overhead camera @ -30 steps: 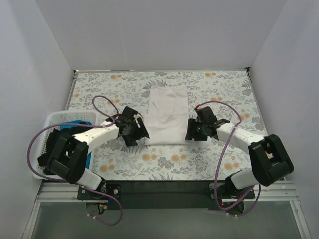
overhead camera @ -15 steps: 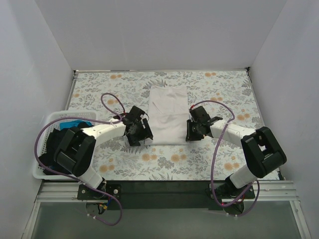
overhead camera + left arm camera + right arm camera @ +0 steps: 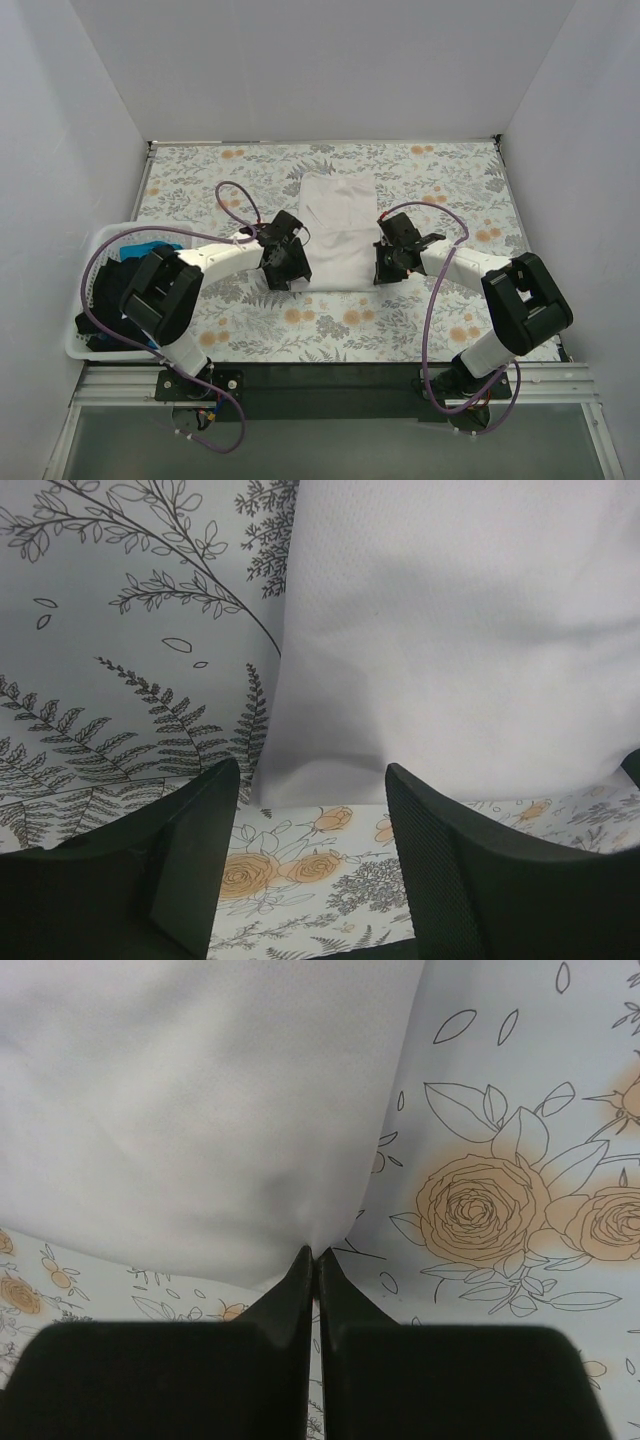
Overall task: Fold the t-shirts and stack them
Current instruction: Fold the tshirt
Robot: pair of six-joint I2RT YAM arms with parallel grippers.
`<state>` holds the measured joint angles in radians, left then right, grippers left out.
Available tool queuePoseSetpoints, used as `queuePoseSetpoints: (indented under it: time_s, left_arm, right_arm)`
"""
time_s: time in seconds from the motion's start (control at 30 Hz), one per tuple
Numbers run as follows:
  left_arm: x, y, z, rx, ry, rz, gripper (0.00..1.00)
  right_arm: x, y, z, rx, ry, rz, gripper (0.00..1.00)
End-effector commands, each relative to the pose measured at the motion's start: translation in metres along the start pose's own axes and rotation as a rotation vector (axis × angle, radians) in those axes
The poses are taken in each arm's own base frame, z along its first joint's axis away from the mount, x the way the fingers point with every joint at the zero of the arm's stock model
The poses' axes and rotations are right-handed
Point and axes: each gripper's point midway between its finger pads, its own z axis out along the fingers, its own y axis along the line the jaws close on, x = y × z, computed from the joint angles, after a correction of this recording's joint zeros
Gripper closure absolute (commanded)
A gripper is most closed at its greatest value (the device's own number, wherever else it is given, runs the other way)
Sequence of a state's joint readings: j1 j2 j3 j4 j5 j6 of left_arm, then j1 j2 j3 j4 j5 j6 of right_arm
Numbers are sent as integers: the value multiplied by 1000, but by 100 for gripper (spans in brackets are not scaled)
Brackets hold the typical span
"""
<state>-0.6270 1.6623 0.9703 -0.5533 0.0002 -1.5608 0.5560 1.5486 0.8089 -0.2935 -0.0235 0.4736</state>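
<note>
Left gripper (image 3: 290,262), one, top view: sat at the near-left corner of one folded white t-shirt (image 3: 335,230), mid-tablecloth (image 3: 430,320); right gripper (image 3: 385,262), one, at its near-right corner. One basket (image 3: 100,245) held one blue t-shirt (image 3: 150,247) and one black t-shirt (image 3: 105,290).
Left wrist view: jaws stood apart.
Right wrist view: jaws pinched the corner.

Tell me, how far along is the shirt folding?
Done: the white t-shirt lies folded into a narrow strip on the tablecloth. In hand: the right tool is shut on its near right corner, and the left tool is open at the near left corner. Left: folding it shorter, then the black t-shirt and blue t-shirt waiting in the basket; no stack exists.
</note>
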Motion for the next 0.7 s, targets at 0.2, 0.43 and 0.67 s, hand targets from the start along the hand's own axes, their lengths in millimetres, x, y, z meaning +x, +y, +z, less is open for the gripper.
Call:
queuePoseSetpoints:
  time_s: [0.2, 0.43, 0.67]
  left_arm:
    - [6, 5, 16, -90, 17, 31, 53]
    - [7, 13, 4, -130, 20, 53, 100]
    - [55, 33, -35, -138, 141, 152, 100]
  right_arm:
    - [13, -4, -1, 14, 58, -30, 99]
    - [7, -4, -10, 15, 65, -110, 99]
    - [60, 5, -39, -124, 275, -202, 99]
